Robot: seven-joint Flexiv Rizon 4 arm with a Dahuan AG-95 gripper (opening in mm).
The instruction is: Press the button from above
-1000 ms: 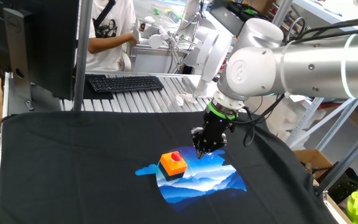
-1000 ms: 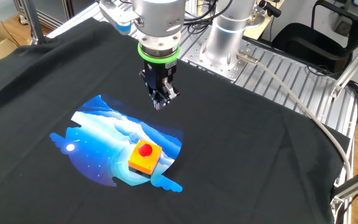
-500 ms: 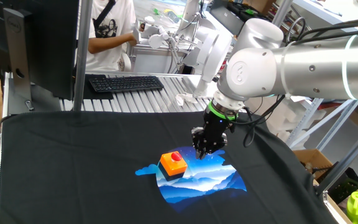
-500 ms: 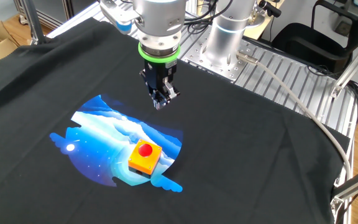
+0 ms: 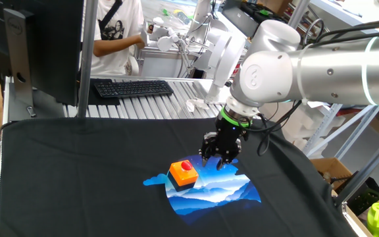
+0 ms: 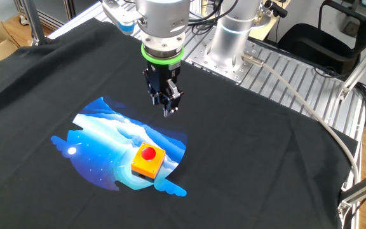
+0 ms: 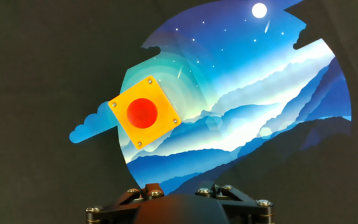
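Note:
The button (image 5: pixel 183 172) is a red dome on a small orange box. It stands on a blue picture (image 5: pixel 219 192) printed on the black cloth. My gripper (image 5: pixel 214 160) hangs above the cloth, behind and to the right of the button, and apart from it. In the other fixed view the gripper (image 6: pixel 168 111) points down over the picture's far edge, with the button (image 6: pixel 147 159) nearer the camera. The hand view looks straight down on the button (image 7: pixel 143 112), left of centre, and shows only the gripper's dark base (image 7: pixel 178 204) and parts of its fingers. Both fixed views show the fingertips.
The black cloth (image 5: pixel 77 171) covers the table. Behind it are a keyboard (image 5: pixel 131 87), a metal post (image 5: pixel 87 59), a dark monitor (image 5: pixel 51 46) and a person (image 5: pixel 114 33). The arm's base (image 6: pixel 230 38) stands on a slatted metal surface at the table's edge.
My gripper has opened partway but stayed in place. The button has not moved.

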